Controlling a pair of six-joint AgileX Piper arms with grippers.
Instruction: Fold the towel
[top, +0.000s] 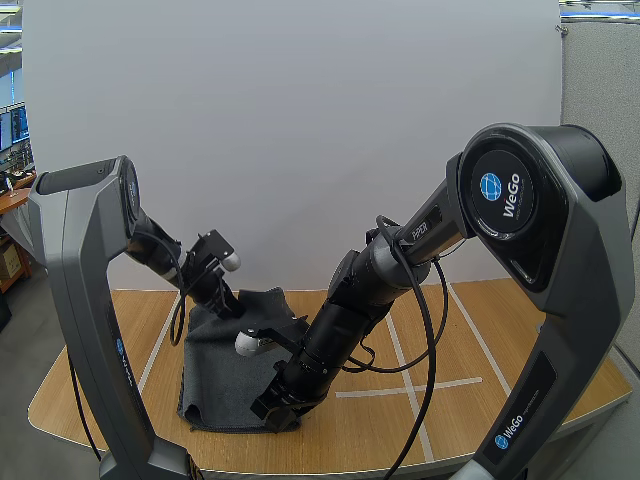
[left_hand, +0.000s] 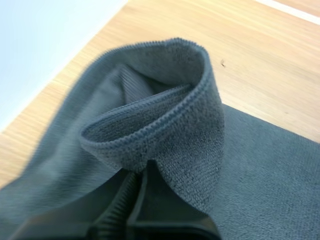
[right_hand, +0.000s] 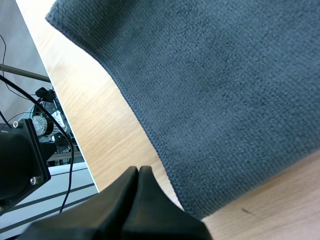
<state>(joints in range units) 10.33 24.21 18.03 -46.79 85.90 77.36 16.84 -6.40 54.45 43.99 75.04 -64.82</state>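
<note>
1. Left gripper (left_hand: 136, 200): clenched on the towel (left_hand: 265, 170). The fingers (left_hand: 119, 207) stand nearly together, with cloth pinched between the tips.
2. The pinched hem stands up above the left gripper's tips as a curled loop. The rest of the cloth lies flat on the table (left_hand: 260, 50) beside it.
3. High view: the left gripper (top: 225, 300) is down at the far edge of the towel (top: 215, 370), where the cloth is bunched up around it.
4. Right gripper (right_hand: 138, 172): closed, fingers pressed together as one dark wedge with nothing between them.
5. The right gripper's tips are over bare table (right_hand: 105, 130), just beside the hem of the towel (right_hand: 225, 85) and near one corner. Whether they touch the hem I cannot tell.
6. High view: the right gripper (top: 275, 412) is low at the near edge of the towel.
7. The towel is dark grey and lies on the left-centre part of the wooden table (top: 480, 330), mostly flat, between the two grippers.
</note>
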